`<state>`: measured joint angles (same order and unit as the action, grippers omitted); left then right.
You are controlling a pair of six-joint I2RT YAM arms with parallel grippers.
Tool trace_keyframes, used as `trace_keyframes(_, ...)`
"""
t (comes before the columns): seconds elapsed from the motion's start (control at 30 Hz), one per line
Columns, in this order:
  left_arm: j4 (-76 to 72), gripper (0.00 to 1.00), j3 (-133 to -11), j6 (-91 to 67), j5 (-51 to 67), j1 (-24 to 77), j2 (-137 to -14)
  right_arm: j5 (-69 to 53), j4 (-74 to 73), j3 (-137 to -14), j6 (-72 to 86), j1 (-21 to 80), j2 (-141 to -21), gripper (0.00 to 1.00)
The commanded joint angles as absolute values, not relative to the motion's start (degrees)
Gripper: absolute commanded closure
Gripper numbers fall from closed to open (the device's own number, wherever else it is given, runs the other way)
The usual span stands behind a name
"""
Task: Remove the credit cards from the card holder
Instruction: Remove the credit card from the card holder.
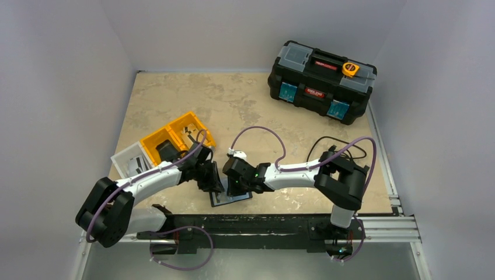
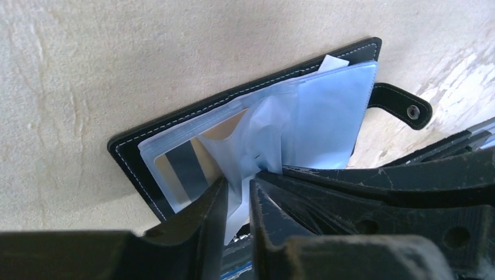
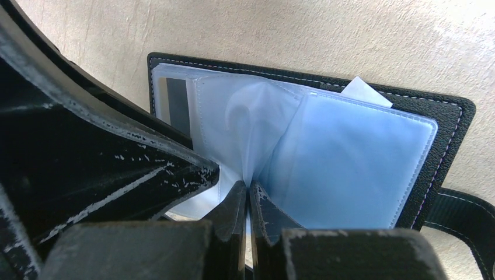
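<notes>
The black card holder (image 1: 230, 197) lies open on the table near the front edge, its clear blue-tinted sleeves fanned up (image 2: 327, 116) (image 3: 350, 163). A credit card (image 2: 187, 169) (image 3: 177, 105) with a dark stripe sits inside a sleeve. A white corner (image 2: 333, 61) (image 3: 365, 92) sticks out at the holder's far edge. My left gripper (image 1: 213, 181) (image 2: 238, 198) stands with its jaws a narrow gap apart and a flap of sleeve between them. My right gripper (image 1: 233, 184) (image 3: 249, 198) is shut on a sleeve page at its spine, right beside the left fingers.
Orange bins (image 1: 178, 137) and a white bin (image 1: 131, 160) stand just behind my left arm. A big black toolbox (image 1: 321, 81) with an orange tape measure (image 1: 350, 69) sits at the back right. A black cable (image 1: 338, 146) lies near my right arm.
</notes>
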<state>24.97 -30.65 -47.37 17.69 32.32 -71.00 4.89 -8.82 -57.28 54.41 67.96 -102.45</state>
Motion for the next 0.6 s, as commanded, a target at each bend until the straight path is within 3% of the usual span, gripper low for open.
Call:
trace_keyframes(0.0,24.47,0.87,-31.94,-48.98,14.23,33.37,-71.85,5.37,-10.37,-55.33,54.15,68.04,-103.14,1.0)
trace_keyframes(0.1,25.43,1.0,-32.23,-49.37,12.98,33.41,-71.22,5.06,-10.44,-55.88,53.76,67.78,-101.79,1.0)
trace_keyframes(0.57,29.28,1.0,-34.32,-49.27,12.14,33.47,-66.77,9.19,-16.94,-59.12,52.64,67.59,-92.57,0.7)
